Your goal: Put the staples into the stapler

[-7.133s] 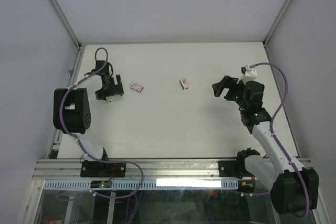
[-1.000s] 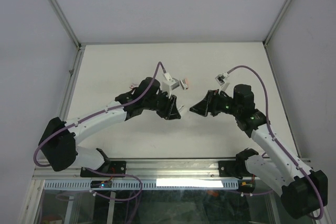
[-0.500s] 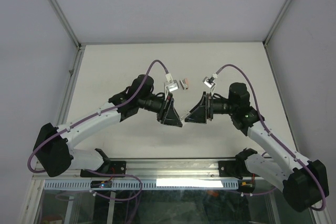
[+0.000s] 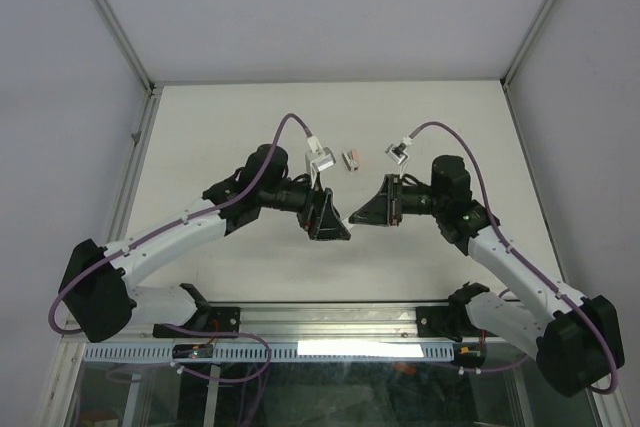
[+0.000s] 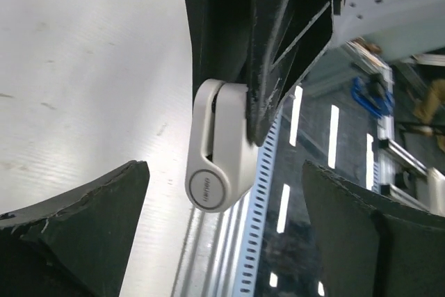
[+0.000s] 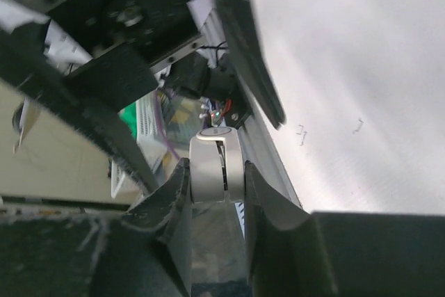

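The left gripper (image 4: pixel 337 229) is extended over mid-table and tilted toward its partner. Its fingers (image 5: pixel 69 241) are spread wide and touch nothing. The left wrist view shows a small, rounded white piece (image 5: pixel 217 161) in the gap between them. It has a slot along one side and a round stamped end. It is the stapler.

The stapler (image 4: pixel 350 159) is white. A pink and grey thing lies on the table (image 4: pixel 430 117) just beyond the two gripper tips, and neither touches it. I cannot tell where the staples are in any view.

The right gripper (image 4: pixel 358 216) sits nose to nose with the left one. It is clamped on the white piece, one pad on each side, and the piece juts past the tips, off the table. The right wrist view shows two tiny bent marks (image 6: pixel 302 133) on the table surface, too small to identify.
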Robot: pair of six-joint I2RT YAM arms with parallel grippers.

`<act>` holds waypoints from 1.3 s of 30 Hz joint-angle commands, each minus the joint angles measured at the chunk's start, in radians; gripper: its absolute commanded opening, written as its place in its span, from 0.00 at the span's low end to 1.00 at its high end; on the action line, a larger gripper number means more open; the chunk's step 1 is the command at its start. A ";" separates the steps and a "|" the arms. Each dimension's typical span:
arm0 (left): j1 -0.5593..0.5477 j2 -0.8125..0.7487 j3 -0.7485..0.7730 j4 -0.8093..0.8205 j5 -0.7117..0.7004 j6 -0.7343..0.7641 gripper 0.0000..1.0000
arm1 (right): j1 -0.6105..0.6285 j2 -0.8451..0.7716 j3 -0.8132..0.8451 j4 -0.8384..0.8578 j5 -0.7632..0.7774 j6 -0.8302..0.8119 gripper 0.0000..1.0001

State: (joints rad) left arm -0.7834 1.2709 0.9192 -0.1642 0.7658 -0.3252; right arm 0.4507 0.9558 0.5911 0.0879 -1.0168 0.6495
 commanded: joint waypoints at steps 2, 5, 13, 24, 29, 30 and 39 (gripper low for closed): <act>-0.016 -0.110 -0.008 0.024 -0.337 0.123 0.96 | 0.000 0.076 0.079 -0.130 0.192 0.109 0.00; -0.071 -0.126 -0.001 0.011 -0.456 0.182 0.97 | 0.002 0.105 0.078 -0.126 0.202 0.143 0.00; -0.133 -0.017 0.081 -0.123 -0.548 0.265 0.85 | 0.003 0.108 0.087 -0.131 0.197 0.152 0.00; -0.183 0.043 0.109 -0.147 -0.586 0.279 0.50 | 0.002 0.121 0.086 -0.129 0.176 0.145 0.00; -0.189 0.049 0.101 -0.148 -0.585 0.285 0.20 | -0.001 0.113 0.091 -0.145 0.198 0.128 0.17; -0.190 0.047 0.099 -0.147 -0.587 0.286 0.15 | -0.004 0.104 0.099 -0.169 0.221 0.111 0.36; -0.191 0.009 0.074 -0.127 -0.588 0.287 0.00 | -0.132 0.039 0.099 -0.257 0.253 0.094 0.71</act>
State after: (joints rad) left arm -0.9741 1.3235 0.9810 -0.3408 0.1829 -0.0448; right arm 0.3546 1.0248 0.6624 -0.1574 -0.7673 0.7452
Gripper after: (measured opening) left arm 0.288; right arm 0.752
